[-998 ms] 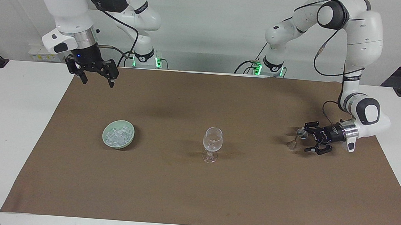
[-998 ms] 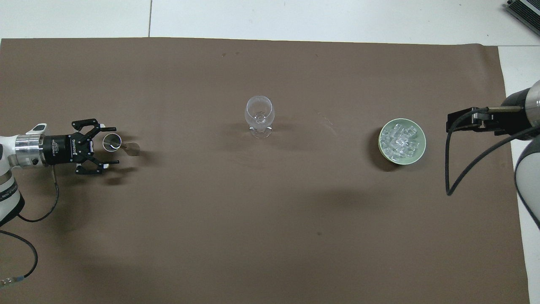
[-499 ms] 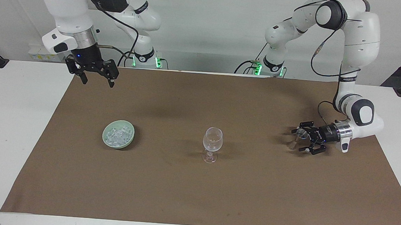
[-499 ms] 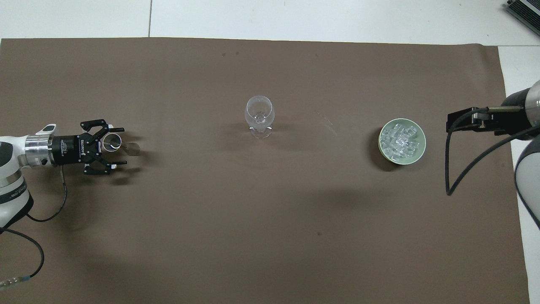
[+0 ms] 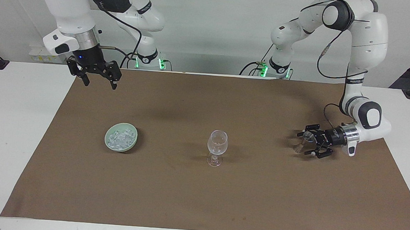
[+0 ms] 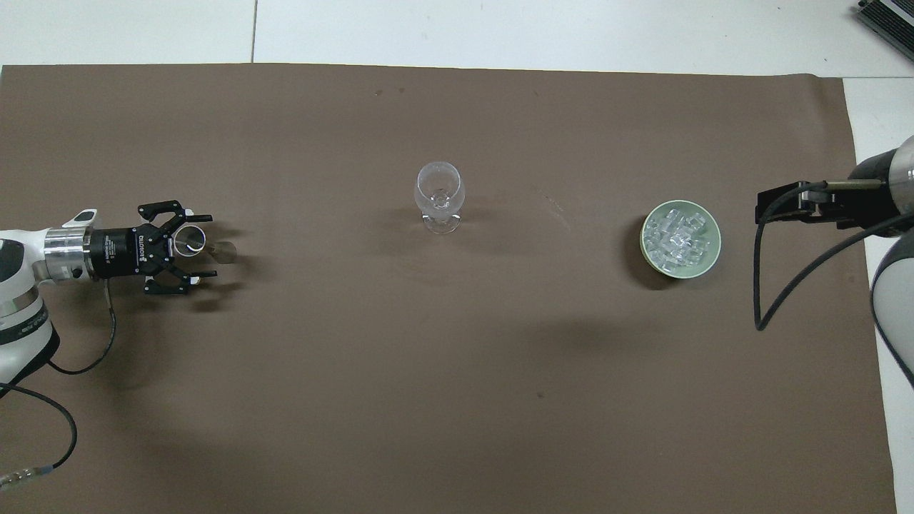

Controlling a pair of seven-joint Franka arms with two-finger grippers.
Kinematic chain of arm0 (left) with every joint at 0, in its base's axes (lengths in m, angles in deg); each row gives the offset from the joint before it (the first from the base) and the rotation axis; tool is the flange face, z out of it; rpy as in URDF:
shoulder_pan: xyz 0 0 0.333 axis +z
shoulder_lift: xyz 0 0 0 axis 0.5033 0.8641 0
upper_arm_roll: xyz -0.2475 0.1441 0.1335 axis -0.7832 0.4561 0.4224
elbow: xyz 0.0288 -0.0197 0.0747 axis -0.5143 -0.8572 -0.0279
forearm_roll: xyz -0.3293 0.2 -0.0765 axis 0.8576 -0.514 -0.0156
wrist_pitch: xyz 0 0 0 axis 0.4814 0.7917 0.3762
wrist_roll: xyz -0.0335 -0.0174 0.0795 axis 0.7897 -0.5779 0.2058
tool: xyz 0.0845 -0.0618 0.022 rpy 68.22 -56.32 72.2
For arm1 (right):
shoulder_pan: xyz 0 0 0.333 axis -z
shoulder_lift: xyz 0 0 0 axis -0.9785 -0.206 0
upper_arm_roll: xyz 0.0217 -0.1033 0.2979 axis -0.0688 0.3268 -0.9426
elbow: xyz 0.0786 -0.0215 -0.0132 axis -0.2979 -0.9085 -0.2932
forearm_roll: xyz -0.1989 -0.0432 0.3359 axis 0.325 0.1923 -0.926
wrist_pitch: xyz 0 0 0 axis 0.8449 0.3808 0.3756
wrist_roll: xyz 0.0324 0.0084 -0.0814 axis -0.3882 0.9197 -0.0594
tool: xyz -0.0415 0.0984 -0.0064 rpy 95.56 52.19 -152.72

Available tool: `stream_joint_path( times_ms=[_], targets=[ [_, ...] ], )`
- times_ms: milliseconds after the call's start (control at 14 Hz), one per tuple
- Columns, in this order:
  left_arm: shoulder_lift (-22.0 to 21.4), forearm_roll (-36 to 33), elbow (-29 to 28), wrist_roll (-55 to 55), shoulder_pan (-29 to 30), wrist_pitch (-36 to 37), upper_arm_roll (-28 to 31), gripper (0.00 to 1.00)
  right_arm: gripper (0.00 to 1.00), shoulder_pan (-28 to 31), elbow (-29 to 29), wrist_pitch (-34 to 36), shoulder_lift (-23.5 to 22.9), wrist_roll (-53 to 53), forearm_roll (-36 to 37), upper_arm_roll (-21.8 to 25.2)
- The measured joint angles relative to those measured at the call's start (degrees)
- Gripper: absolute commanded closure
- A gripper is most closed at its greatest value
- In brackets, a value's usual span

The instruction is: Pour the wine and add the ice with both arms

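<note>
Small clear glassy ice chunks [image 6: 678, 239] fill a pale green dish [image 6: 646, 248] toward the right arm's end of the brown-covered table [image 6: 457, 400]. Beside it mid-table stands an empty wine glass [image 5: 217, 146]. The left gripper [image 5: 305, 143], fingers spread, brackets a small clear glass [image 5: 305, 140]. The waiting right gripper [image 5: 98, 80] hangs open-fingered.

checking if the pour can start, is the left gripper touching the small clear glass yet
Cannot tell. In both views the left gripper has its fingers spread around the small clear glass, but neither view plainly shows contact or a gap.
</note>
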Motion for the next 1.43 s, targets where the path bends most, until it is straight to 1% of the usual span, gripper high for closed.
stream_joint_path(
  times_ms=[428,784,1069,1212,1426],
  targets=[
    [0.0,0.0,0.0,0.0,0.0,0.1,0.2,0.14,0.00,0.0,0.0,0.0,0.0,0.0,0.0,0.0],
    [0.0,0.0,0.0,0.1,0.2,0.6,0.4,0.28,0.00,0.0,0.0,0.0,0.0,0.0,0.0,0.0],
    [0.0,0.0,0.0,0.2,0.4,1.1,0.6,0.35,0.00,0.0,0.0,0.0,0.0,0.0,0.0,0.0],
    [0.0,0.0,0.0,0.2,0.5,1.2,0.6,0.37,0.00,0.0,0.0,0.0,0.0,0.0,0.0,0.0],
    [0.0,0.0,0.0,0.2,0.5,1.3,0.6,0.44,0.00,0.0,0.0,0.0,0.0,0.0,0.0,0.0]
  ],
)
